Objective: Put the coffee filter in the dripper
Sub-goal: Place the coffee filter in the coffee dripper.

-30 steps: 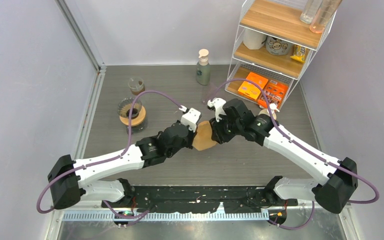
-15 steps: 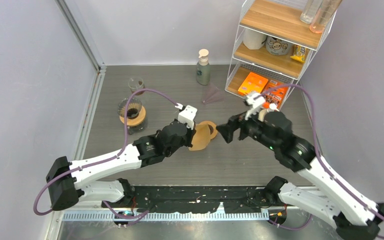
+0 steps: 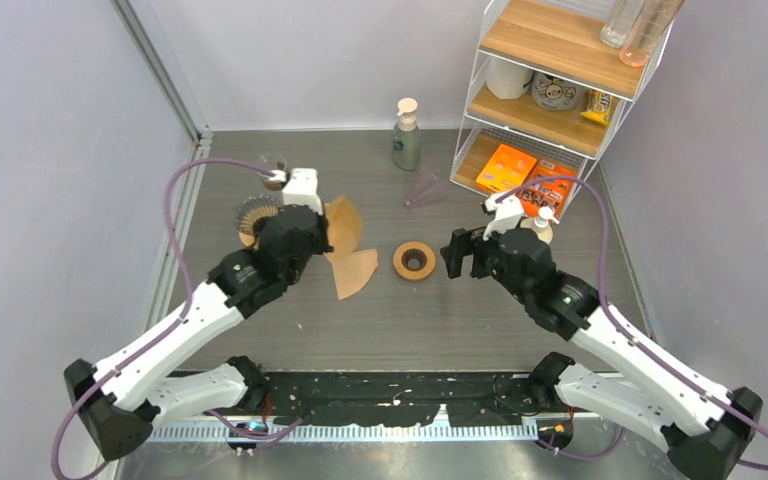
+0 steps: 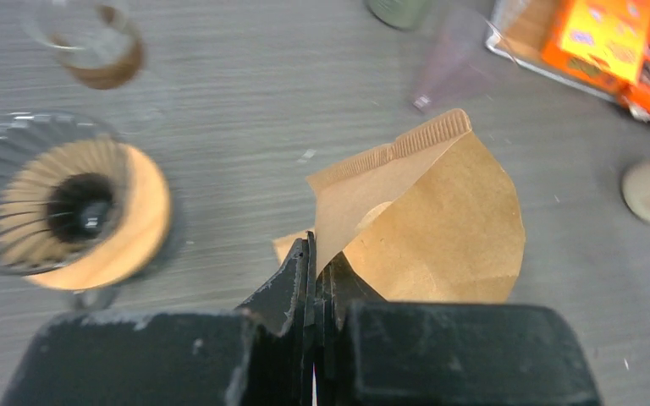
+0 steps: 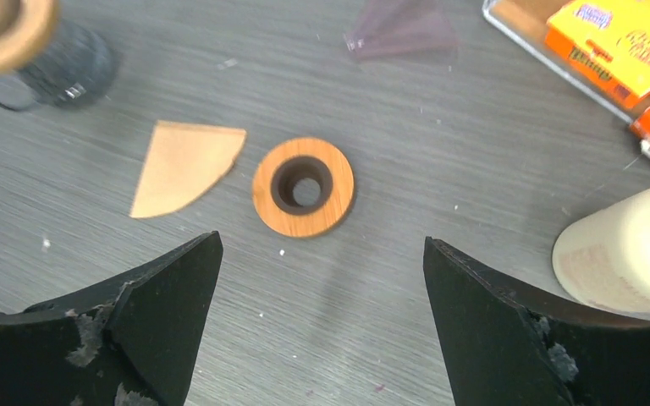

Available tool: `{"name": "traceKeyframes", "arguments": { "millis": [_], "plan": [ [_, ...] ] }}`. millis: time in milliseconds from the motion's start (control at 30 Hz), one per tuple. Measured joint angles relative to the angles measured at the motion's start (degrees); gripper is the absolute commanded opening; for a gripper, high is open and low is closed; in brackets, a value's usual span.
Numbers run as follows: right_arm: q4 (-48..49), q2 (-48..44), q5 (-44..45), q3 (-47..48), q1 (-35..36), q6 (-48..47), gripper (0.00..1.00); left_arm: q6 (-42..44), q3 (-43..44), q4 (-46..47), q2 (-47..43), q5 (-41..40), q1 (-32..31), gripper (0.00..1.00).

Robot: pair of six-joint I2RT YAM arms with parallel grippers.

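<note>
My left gripper [image 3: 320,238] is shut on one edge of a brown paper coffee filter [image 3: 344,222], holding it fanned out above the table just right of the dripper [image 3: 256,214]. The left wrist view shows the filter [image 4: 427,228] pinched between the closed fingers of the left gripper [image 4: 315,258]. There the ribbed glass dripper [image 4: 68,207], with its wooden collar, stands to the left. A second, flat filter [image 3: 356,272] lies on the table. My right gripper [image 3: 456,257] stands wide open and empty, right of a wooden ring [image 3: 414,260].
A small glass cup [image 3: 273,172] stands behind the dripper. A soap bottle [image 3: 407,135] and a purple transparent cone [image 3: 425,188] are at the back. A wire shelf [image 3: 550,95] with orange boxes [image 3: 505,170] stands back right, with a cream bottle [image 5: 626,254] near it.
My right gripper opened and drew back to the right. The left arm swung left and back with the filter, towards the dripper. The wooden ring and a flat filter now lie on the table.
</note>
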Motion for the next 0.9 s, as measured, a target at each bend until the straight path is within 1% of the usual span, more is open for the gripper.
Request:
{"name": "traceKeyframes", "arguments": {
  "millis": [133, 233, 333, 433, 500, 633, 900],
  "plan": [
    [0.0, 6.95, -2.34, -0.35, -1.88, 0.52, 0.95, -0.17, 1.73, -5.44, -5.05, -1.29, 6.51, 0.0],
    [0.0, 10.32, -5.49, -0.35, -4.09, 1.18, 0.96, -1.11, 1.73, -9.49, -8.72, -1.16, 11.87, 0.0],
    [0.0, 12.07, -8.92, -0.35, -6.14, 1.84, 0.95, -1.77, 1.73, -12.61, -11.21, 0.11, 18.58, 0.0],
    [0.02, 12.2, -10.58, -0.35, -7.08, 2.14, 0.95, -1.75, 1.73, -14.47, -12.02, 2.84, 25.79, 0.0],
    [0.04, 12.11, -11.13, -0.37, -7.1, 2.14, 0.95, -1.51, 1.75, -15.21, -11.39, 5.44, 30.45, 0.0],
    [0.13, 11.43, -11.82, -0.46, -7.1, 2.12, 0.95, -0.9, 2.49, -15.65, -8.04, 10.93, 36.83, 0.0],
    [0.83, 11.08, -12.22, -0.79, -7.1, 2.03, 0.96, 1.29, 7.61, -15.65, 0.07, 20.94, 44.59, 0.0]
  ]
}}
